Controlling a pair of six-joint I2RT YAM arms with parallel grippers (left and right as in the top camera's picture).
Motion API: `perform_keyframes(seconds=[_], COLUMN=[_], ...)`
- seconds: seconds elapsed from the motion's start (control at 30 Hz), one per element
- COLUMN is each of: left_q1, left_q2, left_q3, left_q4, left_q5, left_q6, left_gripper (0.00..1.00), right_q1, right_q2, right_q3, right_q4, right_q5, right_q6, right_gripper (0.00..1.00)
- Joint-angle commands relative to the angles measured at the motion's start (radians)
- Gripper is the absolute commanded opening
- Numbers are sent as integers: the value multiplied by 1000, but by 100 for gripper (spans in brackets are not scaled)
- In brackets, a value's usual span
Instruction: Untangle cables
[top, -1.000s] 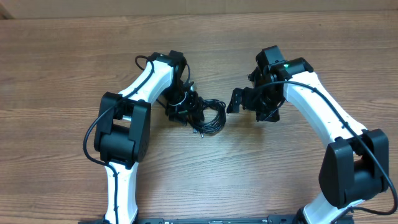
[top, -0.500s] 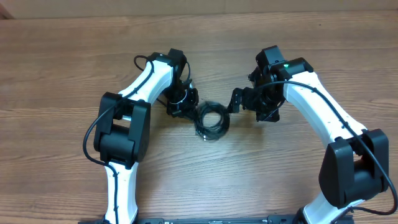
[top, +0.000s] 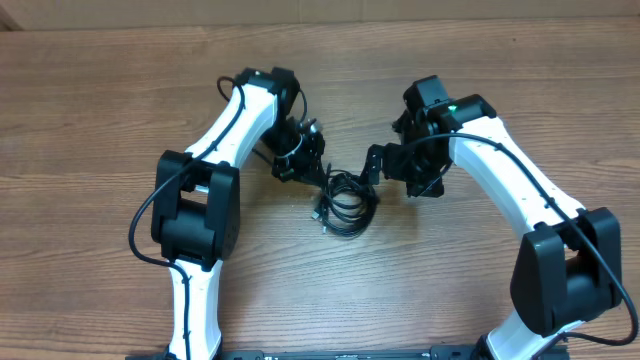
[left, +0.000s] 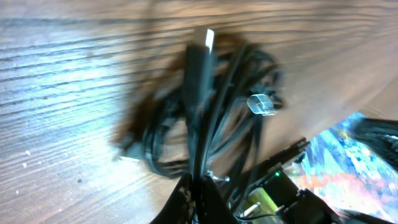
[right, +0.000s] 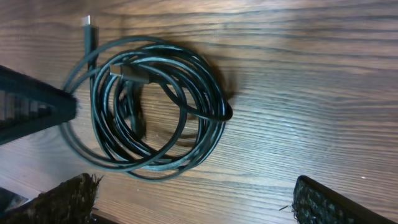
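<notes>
**A:** How are the arms sitting over the table (top: 90, 110)?

**B:** Both are bending in toward the middle from the near edge. The left arm (top: 232, 125) is rising away from its base, and its wrist is folding back down to the right. The right arm (top: 505, 175) is mirroring it, curving over to the left.

**A:** How many of each thing are you counting?

**B:** Two arms and two grippers, and one coiled bundle of cables (top: 345, 200). I cannot tell how many separate cords are making up that bundle.

**A:** What are the grippers doing?

**B:** The left gripper (top: 316, 176) is pinching tight on strands at the bundle's upper left edge. In its wrist view the cords are running straight into the closed fingertips. The right gripper (top: 390, 172) is standing wide and gripping nothing. It is hovering just beside the bundle's upper right, and its two fingers (right: 68, 199) are showing at opposite bottom corners of its wrist view.

**A:** Where are the cables, and how are they looking?

**B:** They are lifting off the wood between the two grippers, near the table's middle. They are thin, black and glossy, and they are looping round several times in a rough oval. One silvery plug tip (right: 87, 22) is sticking out beyond the coil. A second plug (right: 127, 71) is lying across the inside of the loops. The left wrist view is showing the bundle blurred.
</notes>
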Motion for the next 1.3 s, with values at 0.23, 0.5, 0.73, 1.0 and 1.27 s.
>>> perform_keyframes(seconds=[0.23, 0.5, 0.73, 1.0, 1.27], left_q1=[6, 7, 10, 81, 194], left_q2=[5, 6, 6, 9, 9], left_q3=[186, 185, 185, 184, 150], left_q4=[-105, -99, -84, -62, -66], left_q5=[34, -158, -262, -368, -376], left_q6=[48, -45, -48, -132, -156], left_gripper=[4, 4, 52, 100, 99], right_q1=[98, 190, 232, 237, 240], right_q2=[-1, -1, -1, -1, 24], right_q3=[3, 3, 3, 0, -1], right_q4=[54, 122, 202, 275, 331], right_q5=[-137, -132, -49, -18, 33], right_q6=[-114, -167, -154, -143, -199], right_gripper=[100, 100, 100, 100, 78])
